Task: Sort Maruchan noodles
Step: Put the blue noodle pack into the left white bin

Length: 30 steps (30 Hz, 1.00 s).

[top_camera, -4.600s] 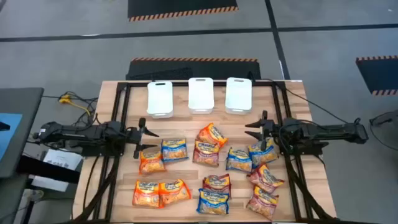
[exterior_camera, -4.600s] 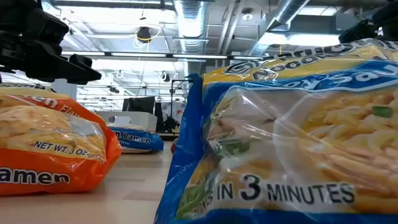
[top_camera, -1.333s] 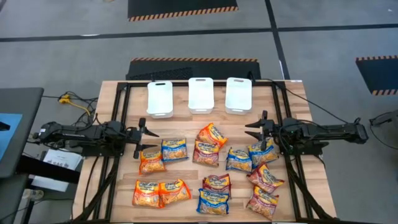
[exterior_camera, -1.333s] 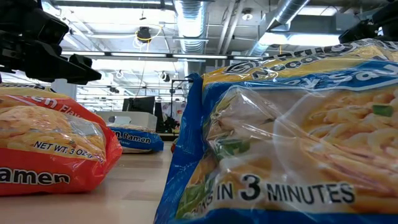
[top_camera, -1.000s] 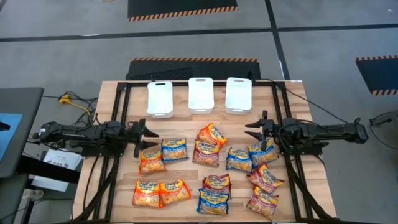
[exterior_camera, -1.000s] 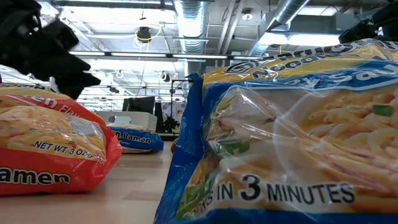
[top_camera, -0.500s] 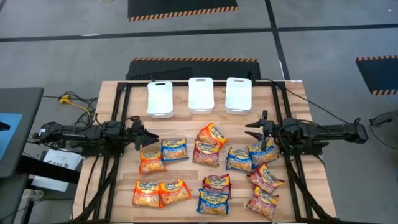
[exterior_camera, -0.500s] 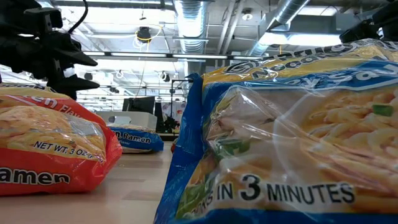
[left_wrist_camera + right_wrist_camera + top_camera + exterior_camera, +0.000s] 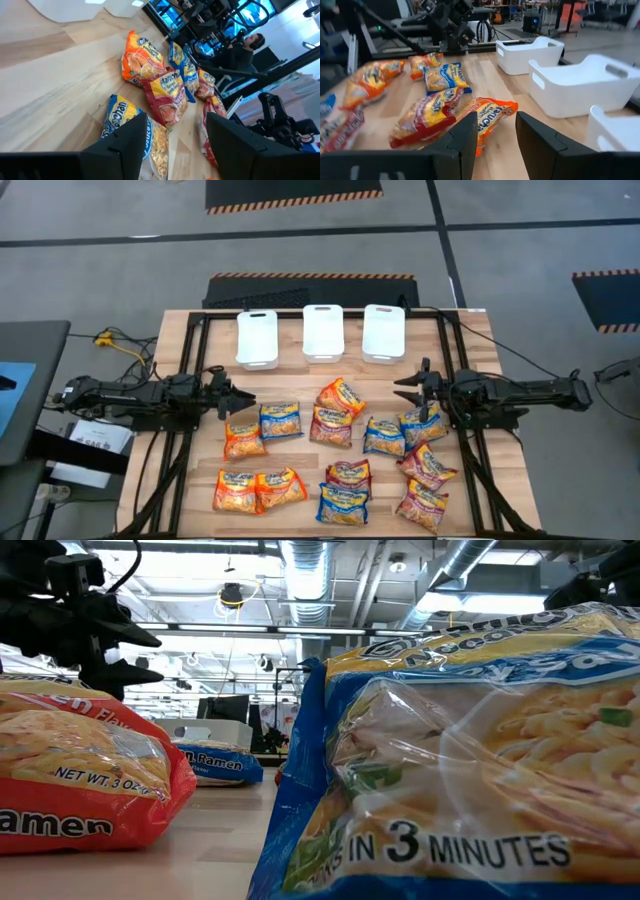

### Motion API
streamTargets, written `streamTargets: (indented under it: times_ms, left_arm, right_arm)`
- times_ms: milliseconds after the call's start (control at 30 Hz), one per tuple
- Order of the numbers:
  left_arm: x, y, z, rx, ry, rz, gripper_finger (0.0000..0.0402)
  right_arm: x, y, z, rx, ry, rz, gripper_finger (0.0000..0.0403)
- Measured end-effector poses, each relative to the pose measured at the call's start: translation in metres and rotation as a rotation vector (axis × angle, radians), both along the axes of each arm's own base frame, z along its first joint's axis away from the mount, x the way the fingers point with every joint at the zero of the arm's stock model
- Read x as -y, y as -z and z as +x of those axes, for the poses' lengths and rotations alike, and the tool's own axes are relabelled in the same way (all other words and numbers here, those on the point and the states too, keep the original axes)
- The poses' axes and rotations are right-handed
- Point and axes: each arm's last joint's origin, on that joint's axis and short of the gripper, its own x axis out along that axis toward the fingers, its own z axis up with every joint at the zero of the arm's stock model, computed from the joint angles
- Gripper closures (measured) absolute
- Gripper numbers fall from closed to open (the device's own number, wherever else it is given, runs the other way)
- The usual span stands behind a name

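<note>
table (image 9: 470,330), wooden, with three white bins (image 9: 323,332) in a row along its far edge. maruchan noodles (image 9: 333,450): about a dozen packets scattered flat across the near half, none in a bin; orange ones (image 9: 257,489) toward the left, maroon ones (image 9: 425,485) toward the right, blue mixed between.

high view only: whole layout, and both arms lying low at the table's two sides. left gripper (image 9: 236,401) beside an orange packet (image 9: 243,438) and a blue packet (image 9: 281,421), fingers apart, nothing held. right gripper (image 9: 408,391) just above a blue packet (image 9: 422,425), fingers spread, nothing held.

low view only: print. near blue packet (image 9: 470,760) reads "in 3 minutes"; orange packet (image 9: 85,775) reads "net wt. 3 oz" and "ramen".

left wrist view: own fingers (image 9: 125,145) apart over a blue packet (image 9: 120,117); a person (image 9: 245,47) seated beyond the table.

right wrist view: own fingers (image 9: 462,145) apart, an orange packet (image 9: 490,117) between them on the wood; bins seen hollow, with handle cut-outs.
</note>
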Motion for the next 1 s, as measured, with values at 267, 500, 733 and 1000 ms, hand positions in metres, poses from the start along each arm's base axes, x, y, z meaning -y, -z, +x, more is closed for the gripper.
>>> streamTargets:
  times_ms: [267,500,733,1000]
  left_arm:
    - [-0.001,-0.001,0.000,0.021,-0.039,-0.149,0.0209]
    - [-0.001,-0.009,0.000,0.087,-0.071,-0.279,0.0209]
    - [-0.003,-0.029,-0.002,0.159,-0.129,-0.295,0.0209]
    - [-0.006,-0.070,-0.010,0.262,-0.213,-0.143,0.0209]
  right_arm:
    - [0.000,-0.007,0.001,0.153,0.051,0.456,0.0243]
    - [0.000,-0.010,0.001,0.229,0.079,0.777,0.0243]
    - [0.001,-0.010,0.001,0.246,0.092,0.820,0.0243]
    - [0.006,-0.030,-0.001,0.478,0.086,0.881,0.0243]
